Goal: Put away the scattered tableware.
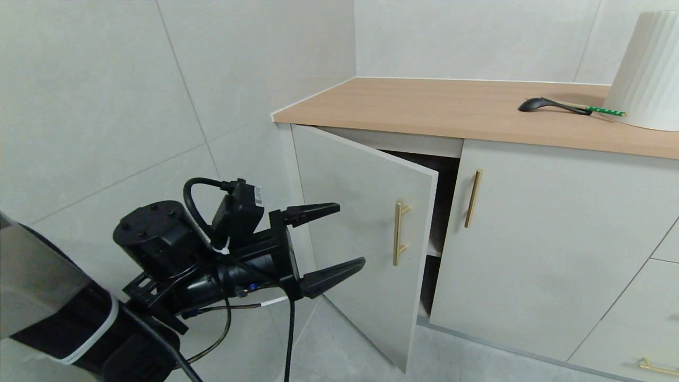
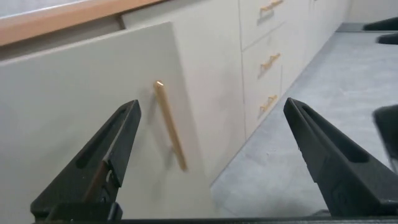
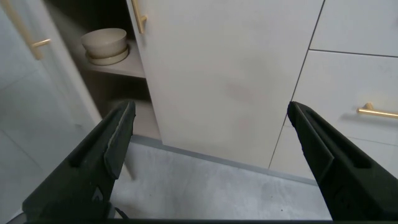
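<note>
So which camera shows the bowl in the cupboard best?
Right wrist view: the bowl stands upright on the shelf, unobstructed. Head view has a dark gap behind the open door there; left wrist view faces that door's outer side.

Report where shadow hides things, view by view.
Head view: the cabinet interior behind the open door is dark, contents unreadable. Right wrist view: the shelf is dim, yet the bowl shows. Left wrist view: the brass handle casts a faint shadow on the door.
</note>
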Available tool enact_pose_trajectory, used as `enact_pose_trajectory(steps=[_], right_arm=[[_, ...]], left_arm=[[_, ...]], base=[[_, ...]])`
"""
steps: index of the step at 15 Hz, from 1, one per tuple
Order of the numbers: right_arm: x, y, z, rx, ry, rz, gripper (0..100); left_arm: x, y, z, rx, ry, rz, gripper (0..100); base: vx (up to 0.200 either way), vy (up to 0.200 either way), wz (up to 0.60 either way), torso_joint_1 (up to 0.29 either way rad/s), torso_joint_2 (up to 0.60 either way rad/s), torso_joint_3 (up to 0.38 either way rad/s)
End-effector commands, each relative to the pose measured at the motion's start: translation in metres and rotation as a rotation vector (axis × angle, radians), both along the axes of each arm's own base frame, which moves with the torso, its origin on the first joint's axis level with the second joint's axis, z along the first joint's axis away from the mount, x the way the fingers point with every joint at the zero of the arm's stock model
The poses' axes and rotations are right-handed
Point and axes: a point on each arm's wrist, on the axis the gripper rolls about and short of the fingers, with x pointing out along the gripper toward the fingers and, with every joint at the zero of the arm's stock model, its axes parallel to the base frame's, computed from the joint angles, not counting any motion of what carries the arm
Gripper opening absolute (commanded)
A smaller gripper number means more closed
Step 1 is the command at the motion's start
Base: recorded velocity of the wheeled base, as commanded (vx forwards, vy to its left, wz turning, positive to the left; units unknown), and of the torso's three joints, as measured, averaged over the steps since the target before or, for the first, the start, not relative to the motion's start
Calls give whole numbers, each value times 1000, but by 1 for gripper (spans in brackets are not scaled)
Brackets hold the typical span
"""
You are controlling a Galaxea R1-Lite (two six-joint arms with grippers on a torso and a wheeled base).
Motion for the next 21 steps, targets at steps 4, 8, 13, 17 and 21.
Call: enact_pose_trajectory(steps=[4, 8, 13, 17, 21], right_arm=[[0, 0, 0, 0, 1, -1, 100], [0, 0, 0, 0, 1, 1, 100], [0, 0, 0, 12, 0, -1, 100], [0, 0, 0, 16, -1, 1, 100], [0, 0, 0, 16, -3, -1, 100]], left_arm=[[-70, 34, 36, -43, -86, 8, 100], [-111, 67, 47, -69, -153, 88, 100], [-165, 99, 62, -115, -294, 191, 100], [-211, 114, 42, -117, -274, 266, 100], [-242, 125, 11, -73, -114, 487, 100]], base=[[0, 0, 0, 0, 0, 0], [0, 0, 0, 0, 0, 0], [0, 0, 0, 0, 0, 0], [0, 0, 0, 0, 0, 0], [0, 0, 0, 0, 0, 0]])
